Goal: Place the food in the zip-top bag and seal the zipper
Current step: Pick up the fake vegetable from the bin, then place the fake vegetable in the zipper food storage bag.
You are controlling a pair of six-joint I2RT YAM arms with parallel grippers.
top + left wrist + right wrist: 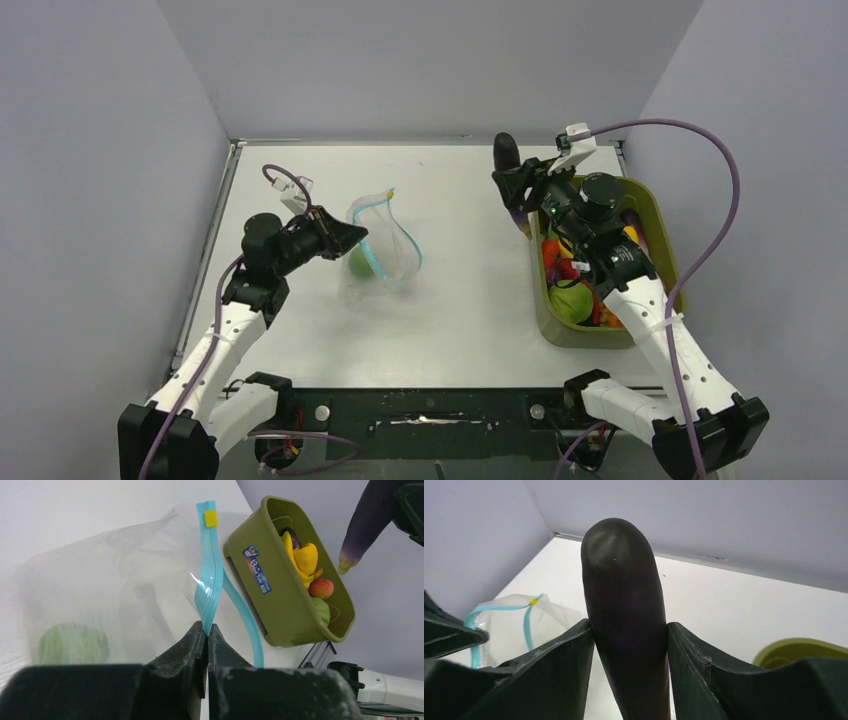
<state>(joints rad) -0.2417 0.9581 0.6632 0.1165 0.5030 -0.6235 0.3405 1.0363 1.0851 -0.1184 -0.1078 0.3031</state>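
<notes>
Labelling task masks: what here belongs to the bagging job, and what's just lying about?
Job: zip-top bag, its zipper, lime inside, eggplant in right pincer, toy food in olive bin, left pincer on zipper.
Lying about: the bin itself, purple cables.

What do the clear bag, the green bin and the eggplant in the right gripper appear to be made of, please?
The zip-top bag looks like thin clear plastic film: see-through, creased, glinting. The bin seems rigid moulded plastic, olive, smooth with soft sheen. The eggplant appears hard plastic or rubber, dark purple, smooth, semi-matt; unclear which.

Bare table lies open between zip-top bag and bin.
</notes>
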